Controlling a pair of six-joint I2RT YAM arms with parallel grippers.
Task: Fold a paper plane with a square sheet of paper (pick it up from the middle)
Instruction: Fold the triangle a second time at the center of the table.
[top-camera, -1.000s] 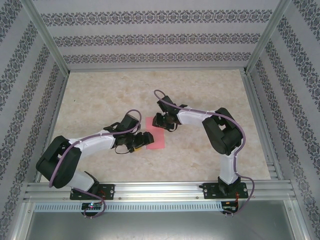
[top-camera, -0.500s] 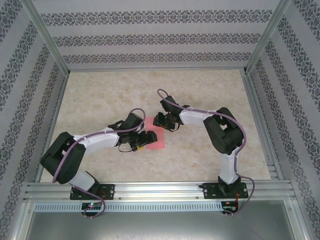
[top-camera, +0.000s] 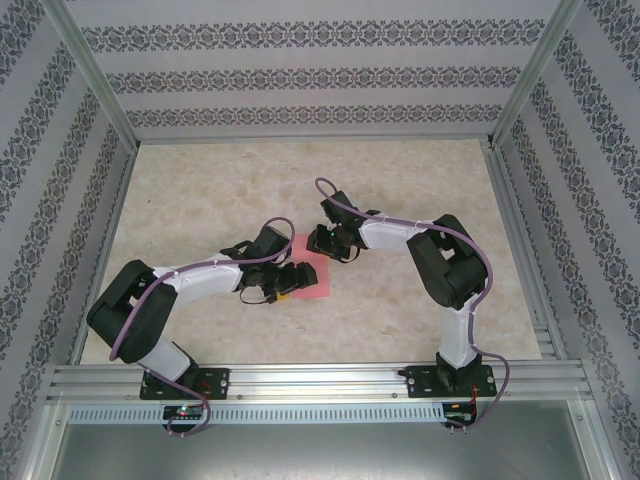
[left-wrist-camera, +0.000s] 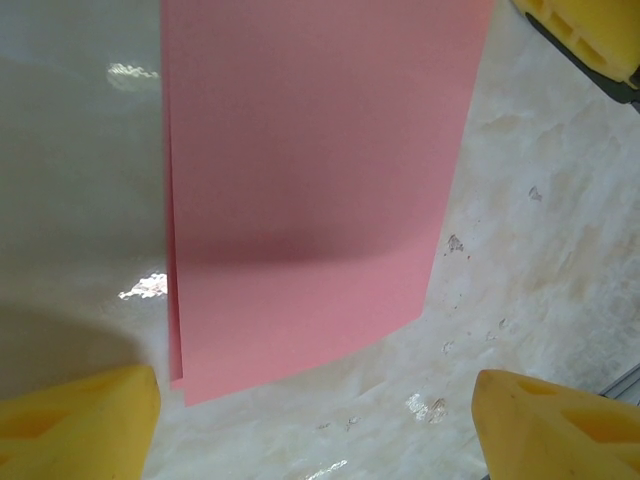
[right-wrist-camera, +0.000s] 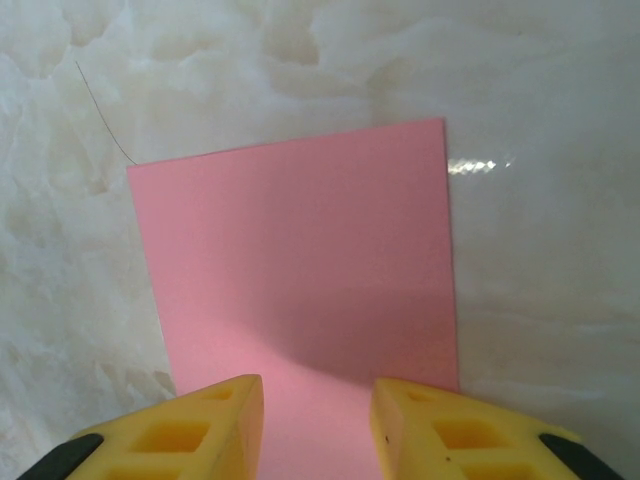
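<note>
I'm driving this from afar, and what I see reads as a robotics lab test cell, not a home or a shop. The desk (top-camera: 200, 180) is a bare marble-look slab boxed in by an aluminium frame (top-camera: 90, 75). Its three walls are flat panels of repeating patterned wallpaper (top-camera: 310, 75), which look like a staged backdrop. Along the near edge runs a slotted aluminium rail (top-camera: 320, 378). The left arm (top-camera: 190, 280) and right arm (top-camera: 440, 260) are bolted onto it by their bases. A purple cable (top-camera: 485, 275) is strung along each arm.
</note>
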